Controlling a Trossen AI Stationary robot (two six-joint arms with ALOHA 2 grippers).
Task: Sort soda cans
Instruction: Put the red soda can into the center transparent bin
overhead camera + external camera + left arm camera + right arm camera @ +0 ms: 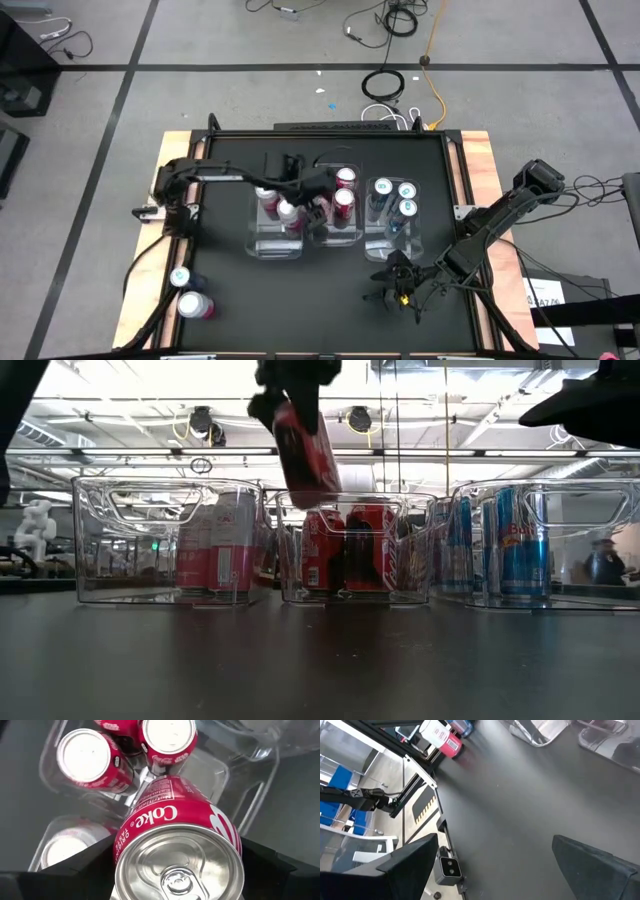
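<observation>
Red Coke can [177, 845] clenched tilted in left gripper [175, 870] above middle bin [355, 545] holding red cans, for sorting; right gripper [490, 865] idle, released

**What I can't make out from here**

My left gripper [177, 870] is mostly buried behind the Coke can [180, 845], whose rim runs off my wrist picture's lower edge, so I only see the finger [75, 870] edges. From above, my own arm covers much of the middle bin [335, 238]. Two cans [190, 295] near the table's corner are too small to read. In the low view the blue cans' [510, 550] labels blur behind clear plastic.
</observation>
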